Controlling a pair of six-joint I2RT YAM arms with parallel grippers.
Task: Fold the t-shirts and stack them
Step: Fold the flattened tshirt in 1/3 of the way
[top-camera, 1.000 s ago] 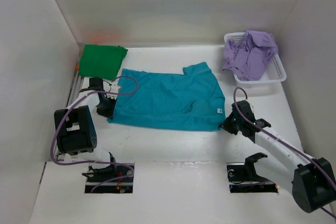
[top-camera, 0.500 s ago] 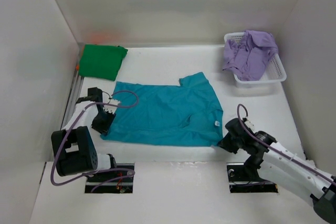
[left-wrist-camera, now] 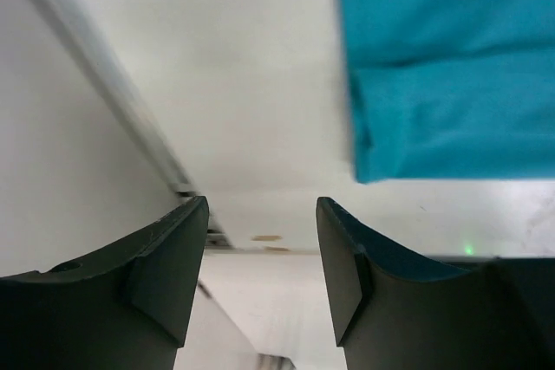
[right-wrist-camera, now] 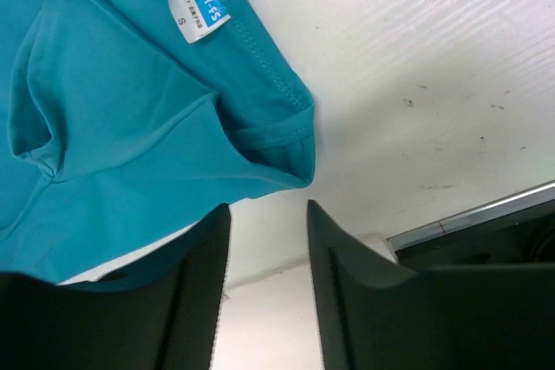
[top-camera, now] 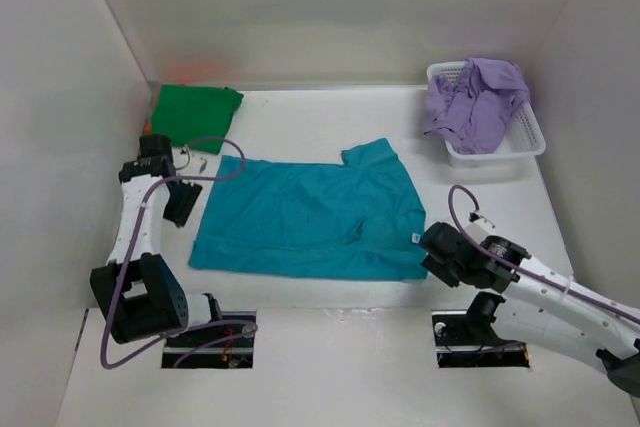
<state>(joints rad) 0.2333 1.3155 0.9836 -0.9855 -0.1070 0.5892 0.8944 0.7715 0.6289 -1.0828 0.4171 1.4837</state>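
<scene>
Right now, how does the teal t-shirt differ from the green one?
The teal t-shirt lies spread across the middle of the table; the green t-shirt is folded into a compact rectangle at the far left corner. The teal one covers far more surface than the green one. The teal one shows a sleeve and label; the green shows neither. Both lie flat on the table.

left arm: white links, chunky black joints
right arm: same deal, white and black
cables: purplish, one per arm
hand fingers: plain matte black
</scene>
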